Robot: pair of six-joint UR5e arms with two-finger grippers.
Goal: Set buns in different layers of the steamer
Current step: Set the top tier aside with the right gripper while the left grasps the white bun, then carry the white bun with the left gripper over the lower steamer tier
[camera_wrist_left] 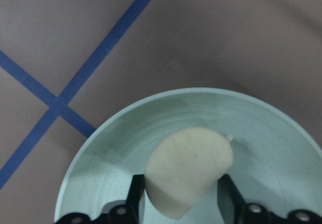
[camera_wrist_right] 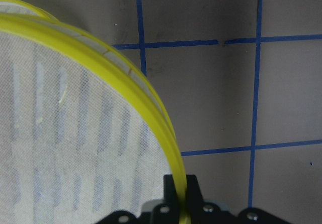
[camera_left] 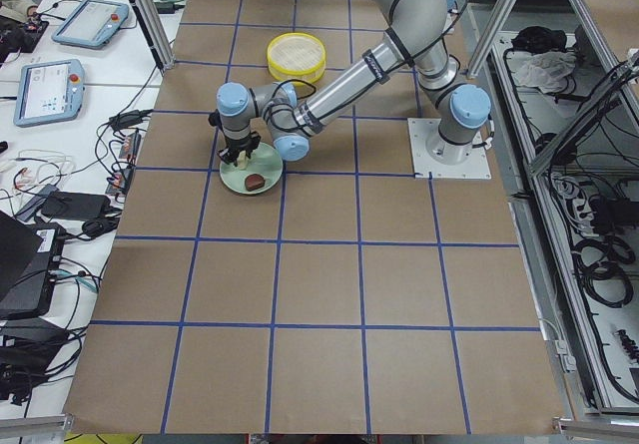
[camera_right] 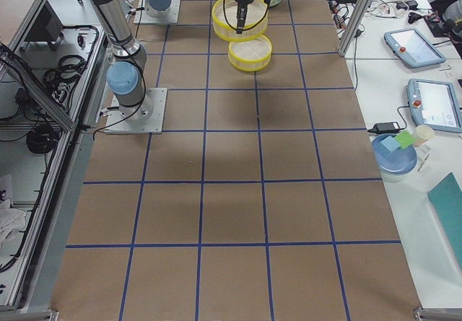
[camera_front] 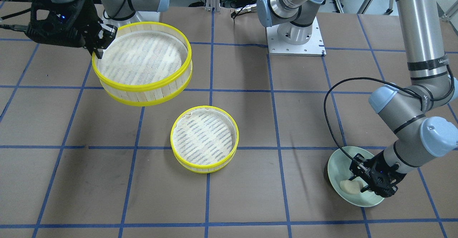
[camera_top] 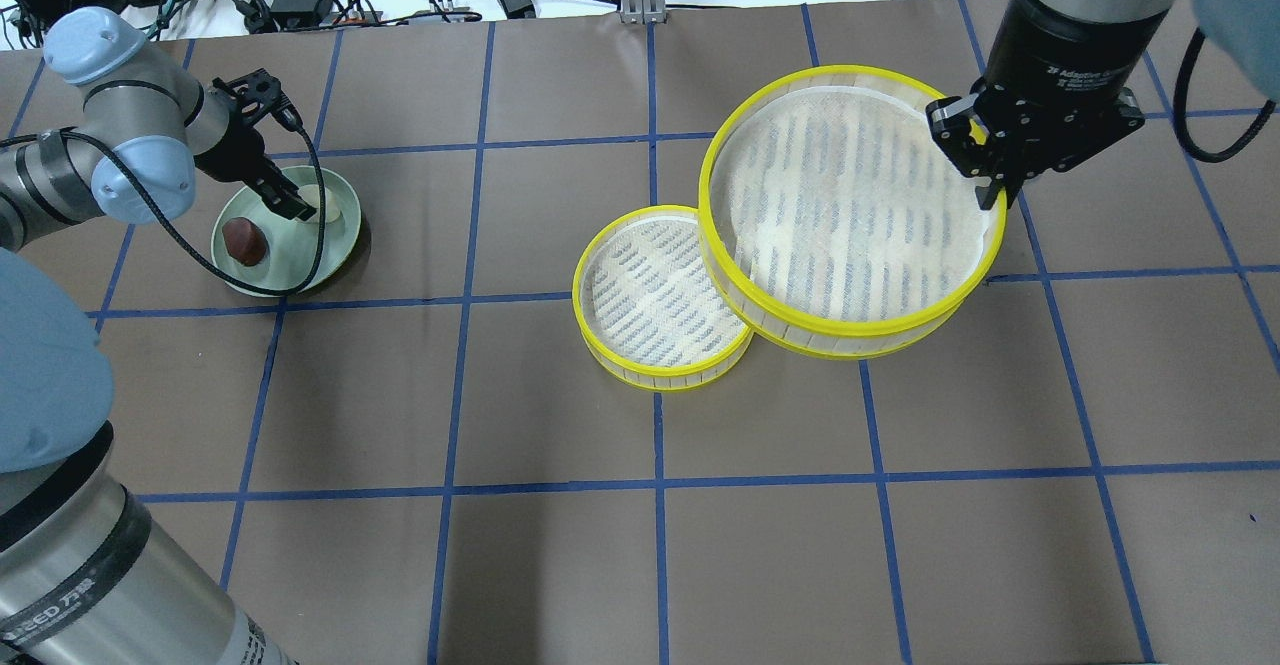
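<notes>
yellow-rimmed tray [camera_front: 143,95], cream bun [camera_wrist_left: 191,168], green plate [camera_wrist_left: 282,133]

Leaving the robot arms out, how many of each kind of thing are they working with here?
Steamer trays: 2, the lifted tray and the tray on the table
Buns: 2, the cream bun and the reddish-brown bun
Plates: 1, the green plate
Total: 5

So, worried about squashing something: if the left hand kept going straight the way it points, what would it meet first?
The cream bun, already inside the left hand; pushing on would likely press it into the pale green plate beneath.
</notes>
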